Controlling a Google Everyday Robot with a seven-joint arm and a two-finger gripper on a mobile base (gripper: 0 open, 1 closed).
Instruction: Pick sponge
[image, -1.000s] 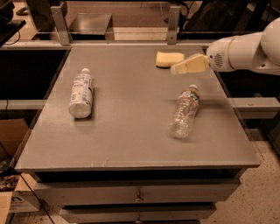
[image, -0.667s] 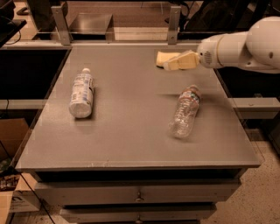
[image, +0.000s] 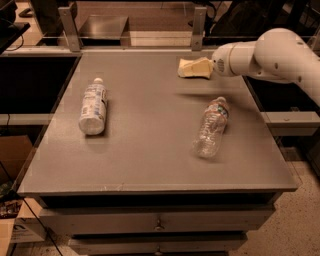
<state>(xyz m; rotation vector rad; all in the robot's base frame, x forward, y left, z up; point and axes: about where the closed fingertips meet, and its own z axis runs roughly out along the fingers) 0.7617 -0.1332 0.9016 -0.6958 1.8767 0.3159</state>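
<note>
The sponge (image: 183, 69) is a small pale yellow block lying on the grey table (image: 150, 150) near its far right edge. My gripper (image: 200, 67) comes in from the right on a white arm (image: 270, 55) and sits right at the sponge's right side, overlapping it in the view. Part of the sponge is hidden behind the gripper. I cannot tell whether the gripper touches it or hovers just above.
A white-labelled bottle (image: 93, 106) lies on its side at the left. A clear plastic bottle (image: 212, 126) lies on its side at the right, nearer than the sponge. Two metal posts (image: 198, 20) stand along the table's back edge.
The arm has moved left and a little farther back. The gripper went from the right of the sponge to a spot closer to it. The sponge and the bottles have not moved.
</note>
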